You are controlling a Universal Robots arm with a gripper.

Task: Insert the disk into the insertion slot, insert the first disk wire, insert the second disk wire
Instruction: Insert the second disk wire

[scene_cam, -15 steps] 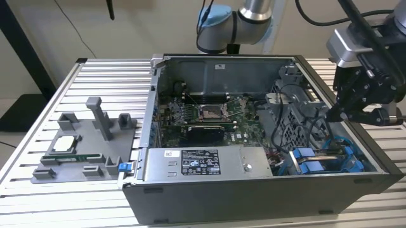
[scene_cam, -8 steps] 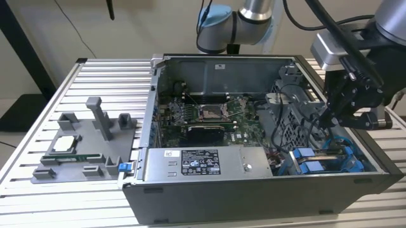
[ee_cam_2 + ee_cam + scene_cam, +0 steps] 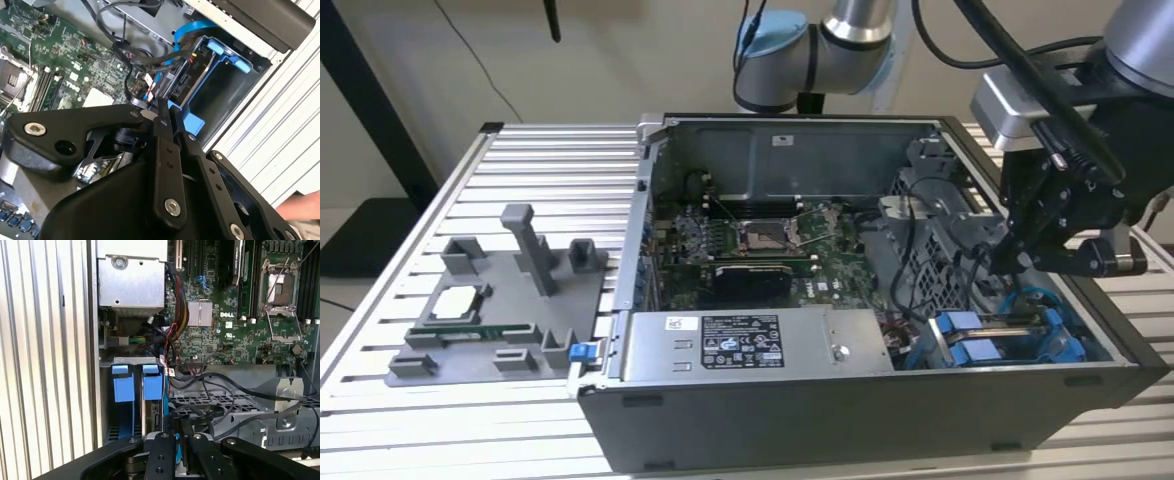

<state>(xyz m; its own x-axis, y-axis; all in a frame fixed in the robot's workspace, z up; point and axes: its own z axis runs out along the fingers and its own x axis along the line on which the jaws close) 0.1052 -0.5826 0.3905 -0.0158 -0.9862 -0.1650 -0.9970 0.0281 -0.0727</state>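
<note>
In the exterior view, one open computer case point(image 3: 881, 300) is seen lying on a slatted table point(image 3: 520, 150). One arm point(image 3: 841, 40) reaches in from above, and its gripper point(image 3: 1027, 255) hangs over the end of the case at the exterior view's right. Below it lies the insertion slot point(image 3: 1007, 335), marked by two blue tabs. One power supply point(image 3: 747, 345) with a white sticker is set along the near wall, and one CPU socket point(image 3: 763, 236) is seen on the motherboard point(image 3: 747, 250). One grey fixture point(image 3: 494, 310) stands on the table outside the case, well apart from the gripper.

In the second wrist view, the two fingers point(image 3: 162, 145) are seen drawn almost together, with only a narrow gap; a dark cable connector appears to be pinched at their tips, though this cannot be told for certain. Just beyond the tips, the disk point(image 3: 186, 82) is seated in its blue carrier inside the slot, with several black cables point(image 3: 125, 50) looping above it.

In the first wrist view, two blue tabs point(image 3: 137, 382) are counted at the mouth of the slot, side by side. The gripper is seen just beside the disk's edge point(image 3: 155, 412), among black cables. One power supply and one socket are also shown.
</note>
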